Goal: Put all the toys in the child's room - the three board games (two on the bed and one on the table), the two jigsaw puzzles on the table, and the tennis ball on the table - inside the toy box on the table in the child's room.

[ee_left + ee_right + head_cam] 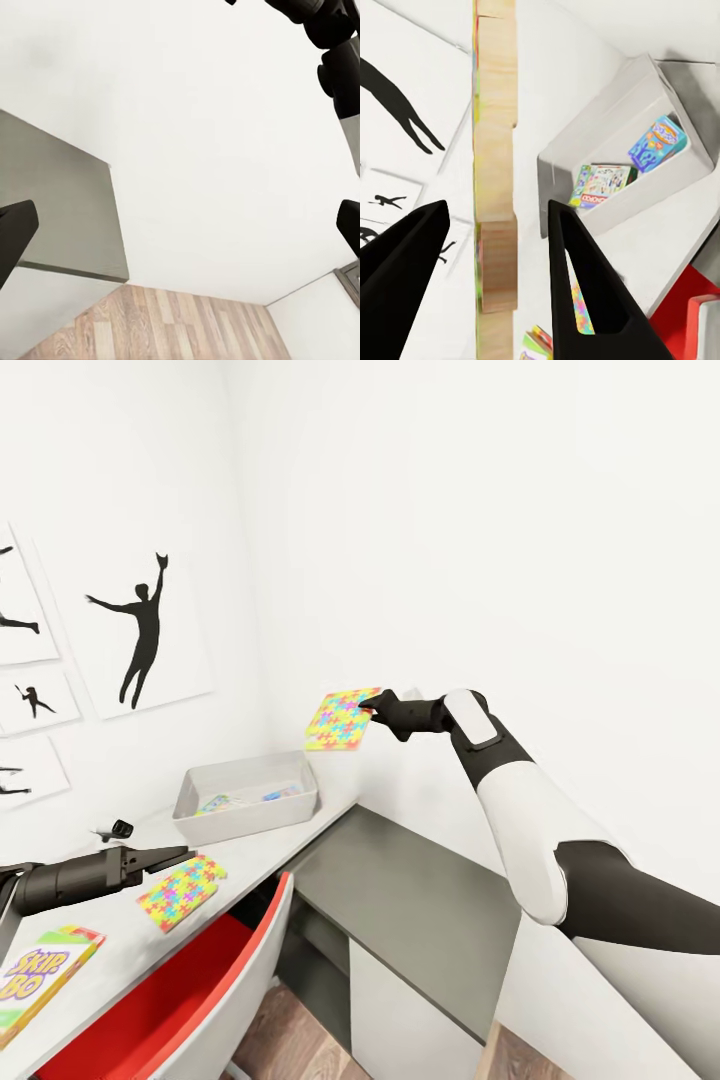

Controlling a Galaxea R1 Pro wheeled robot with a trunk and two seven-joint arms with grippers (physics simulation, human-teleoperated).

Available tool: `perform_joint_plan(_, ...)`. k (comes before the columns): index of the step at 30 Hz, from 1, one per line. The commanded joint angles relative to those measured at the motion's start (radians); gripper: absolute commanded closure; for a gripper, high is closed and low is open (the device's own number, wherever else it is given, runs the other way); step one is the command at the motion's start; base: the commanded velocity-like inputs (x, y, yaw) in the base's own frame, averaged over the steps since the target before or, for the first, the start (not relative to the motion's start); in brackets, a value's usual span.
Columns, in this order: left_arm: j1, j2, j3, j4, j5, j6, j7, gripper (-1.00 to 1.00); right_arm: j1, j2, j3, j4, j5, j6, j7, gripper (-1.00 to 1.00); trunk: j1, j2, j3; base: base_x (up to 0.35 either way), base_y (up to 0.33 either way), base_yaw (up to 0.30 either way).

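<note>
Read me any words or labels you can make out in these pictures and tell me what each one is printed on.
"SKIP BO": on the orange-green game box lying on the table, head view.
A red-and-white logo strip on a game box inside the toy box, right wrist view: too small to read surely.
The blue game box beside it carries lettering too blurred to read.
The jigsaw puzzles and wall pictures carry no text.

right forearm [520,810]: my glossy white shell, black elbow
right gripper [368,705]: matte black
left gripper [180,854]: slim black fingers, dark grey wrist
</note>
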Motion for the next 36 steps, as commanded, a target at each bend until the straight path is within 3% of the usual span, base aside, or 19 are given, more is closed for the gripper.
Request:
perform_joint_plan(1, 0.0, 0.0, 0.0, 0.0, -0.001, 0.011, -0.004, -1.0, 0.0, 0.001, -0.006, -0.001, -0.009, 0.004, -0.01, 1.0, 0.0, -0.001, -0.001, 0.0, 0.021, 0.149)
perform_joint_plan(11, 0.0, 0.0, 0.0, 0.001, -0.001, 0.011, -0.003, -1.0, 0.0, 0.001, -0.006, -0.001, -0.01, 0.004, -0.01, 1.0, 0.0, -0.001, 0.001, 0.0, 0.006, 0.192)
perform_joint_plan(24, 0.0, 0.0, 0.0, 0.003, -0.001, 0.011, -0.003, -1.0, 0.0, 0.001, -0.006, -0.001, -0.01, 0.004, -0.01, 1.0, 0.0, -0.001, 0.001, 0.085, 0.003, 0.013)
perform_joint_plan(36, 0.0, 0.0, -0.001, 0.003, -0.001, 0.011, -0.003, -1.0, 0.0, 0.001, -0.006, -0.001, -0.01, 0.004, -0.01, 1.0, 0.0, -0.001, 0.001, 0.068, 0.12, 0.001)
